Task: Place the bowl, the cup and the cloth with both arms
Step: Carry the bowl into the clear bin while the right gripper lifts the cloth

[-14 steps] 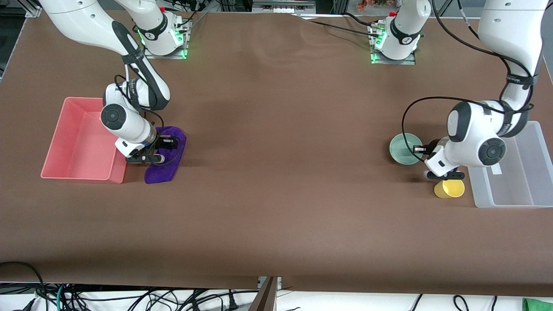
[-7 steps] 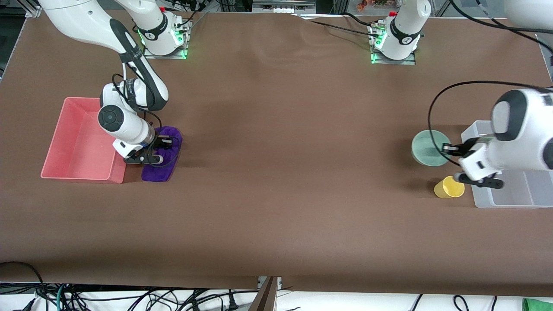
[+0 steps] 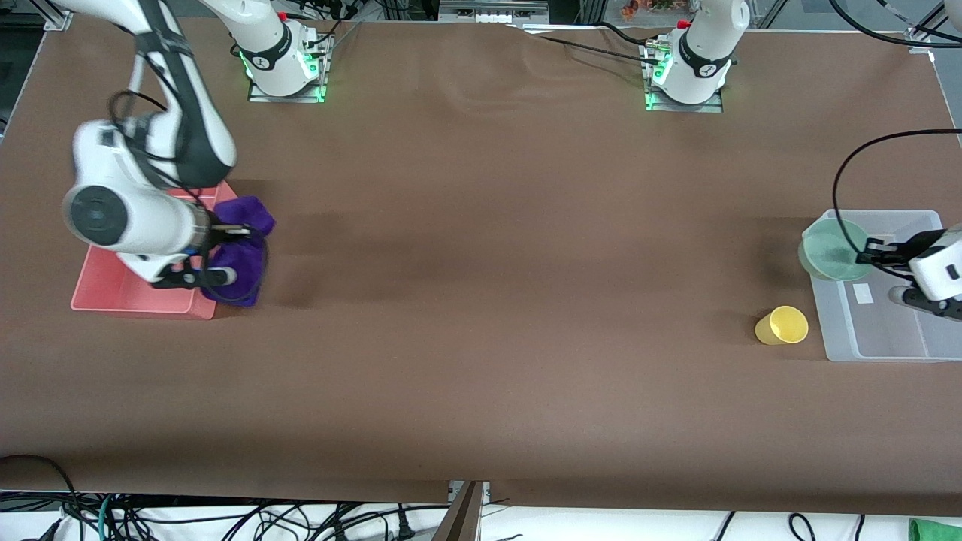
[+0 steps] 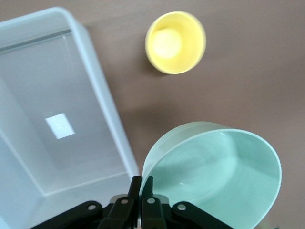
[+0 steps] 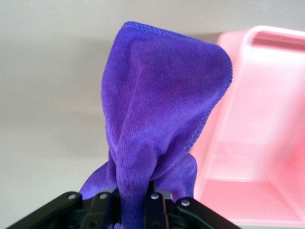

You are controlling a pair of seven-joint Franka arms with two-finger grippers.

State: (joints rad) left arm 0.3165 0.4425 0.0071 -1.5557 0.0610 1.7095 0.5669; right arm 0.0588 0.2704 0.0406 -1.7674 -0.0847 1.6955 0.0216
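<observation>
While both loads have just risen, the left gripper [image 4: 141, 188] pinches the bowl [image 3: 830, 249] over the clear bin's [image 3: 887, 349] rim; the right gripper [image 5: 135, 200] clamps the cloth [image 3: 239, 252], probably over the pink bin's [image 3: 128, 300] edge; the cup [image 3: 782, 325] waits nearby.

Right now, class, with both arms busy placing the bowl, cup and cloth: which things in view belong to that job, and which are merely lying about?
Belonging to the job:
- bowl, held by the left gripper over the clear bin's edge
- cup, standing on the table beside the clear bin
- cloth, held by the right gripper at the pink bin's edge

Lying about:
- cables below the table edge
</observation>
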